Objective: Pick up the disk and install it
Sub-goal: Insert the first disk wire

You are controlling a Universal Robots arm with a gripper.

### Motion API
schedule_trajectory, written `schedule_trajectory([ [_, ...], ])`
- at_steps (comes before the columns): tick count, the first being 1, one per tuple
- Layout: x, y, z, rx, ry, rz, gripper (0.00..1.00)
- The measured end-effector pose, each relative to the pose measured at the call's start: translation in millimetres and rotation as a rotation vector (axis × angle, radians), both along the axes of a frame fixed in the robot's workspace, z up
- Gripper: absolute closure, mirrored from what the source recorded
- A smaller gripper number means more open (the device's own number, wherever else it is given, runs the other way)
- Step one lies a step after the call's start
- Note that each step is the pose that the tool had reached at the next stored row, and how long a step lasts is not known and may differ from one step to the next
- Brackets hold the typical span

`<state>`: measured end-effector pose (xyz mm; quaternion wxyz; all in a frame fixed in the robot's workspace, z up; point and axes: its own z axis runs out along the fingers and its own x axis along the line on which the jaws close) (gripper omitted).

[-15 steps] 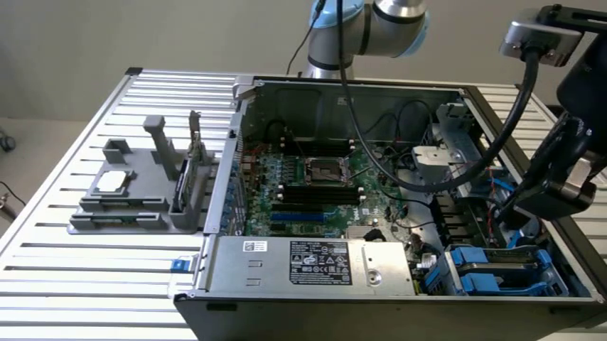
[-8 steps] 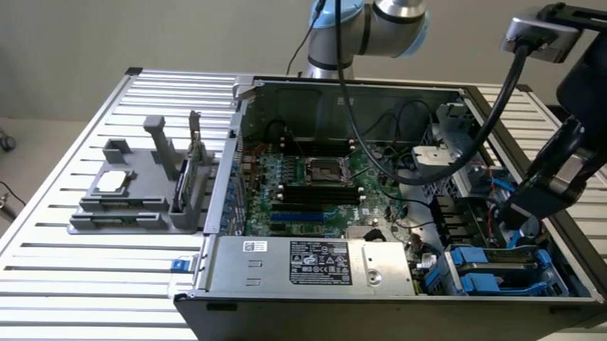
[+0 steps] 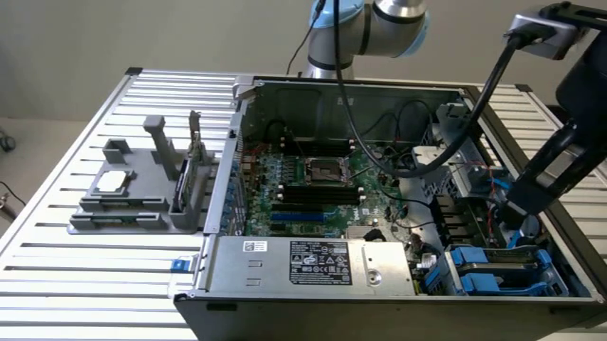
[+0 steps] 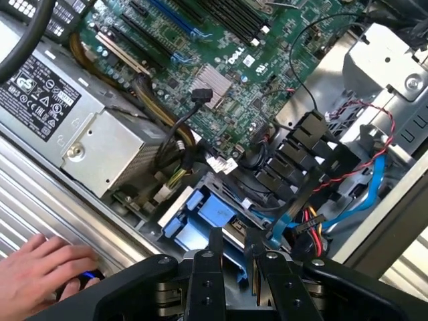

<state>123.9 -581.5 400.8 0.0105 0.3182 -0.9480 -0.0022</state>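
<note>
- Exterior view: the arm (image 3: pixel 379 21) reaches over the open case (image 3: pixel 379 312), and the pincer (image 3: pixel 515 207) hangs low inside it at the end on the exterior view's right, over the drive bays
- Here its tips are dark against dark parts and wires, so the gap between them is hard to make out
- The disk (image 3: pixel 498 261) lies flat in its blue carrier in the near bay on that same side, just below the pincer; whether the two touch cannot be told
- A thick black cable (image 3: pixel 346 92) hangs across the board (image 3: pixel 313 177); the supply (image 3: pixel 313 263) sits along the near wall
- Outside the case, on the exterior view's left, a grey fixture (image 3: pixel 133 206) stands on the slatted table (image 3: pixel 57 284) with a small chip (image 3: pixel 112 181) on it
- Wrist view: the pincer (image 4: pixel 241 251) has its two black fingers (image 4: pixel 212 267) part-way apart and clamps nothing; a strip of blue shows through the gap
- The disk (image 4: pixel 207 214) lies just past the fingertips, in the bay; carrier and wires hide much of its metal face, and contact with the tips cannot be judged
- Red and blue wires (image 4: pixel 361 174) loop beside the bay
- A hand (image 4: pixel 40 277), cut off by the frame edge, rests on the ribbed metal near the supply (image 4: pixel 100 140); a small blue thing at its fingertips is too small to make out
</note>
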Motion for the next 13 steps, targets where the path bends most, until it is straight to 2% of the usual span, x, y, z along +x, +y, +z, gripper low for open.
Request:
schedule_trajectory([
  [13,0.0,0.0,-2.4,0.0001,0.0,-0.223,0.73],
])
